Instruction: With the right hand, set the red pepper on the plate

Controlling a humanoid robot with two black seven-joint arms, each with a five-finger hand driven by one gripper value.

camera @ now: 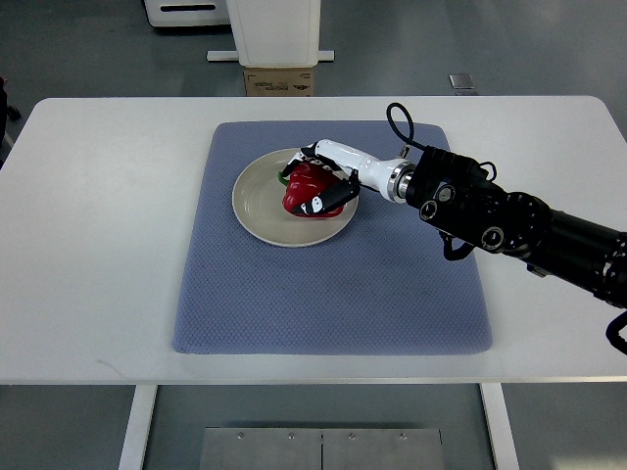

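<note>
White table (108,235), blue mat (333,294), grey floor (88,49), cardboard box (279,81) behind.

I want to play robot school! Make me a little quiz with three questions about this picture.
1. True or false: the red pepper is over the plate.
2. Which robot hand is wrapped around the pepper: A) left, B) right, C) both?
3. Fill in the word: the plate sits on a blue ____ on the white table.

Key:
1. True. The pepper is above the plate's right part, with the fingers closed on it, so it is not let go yet.
2. B. The arm comes in from the right side of the picture; no left arm shows.
3. Mat.
</note>
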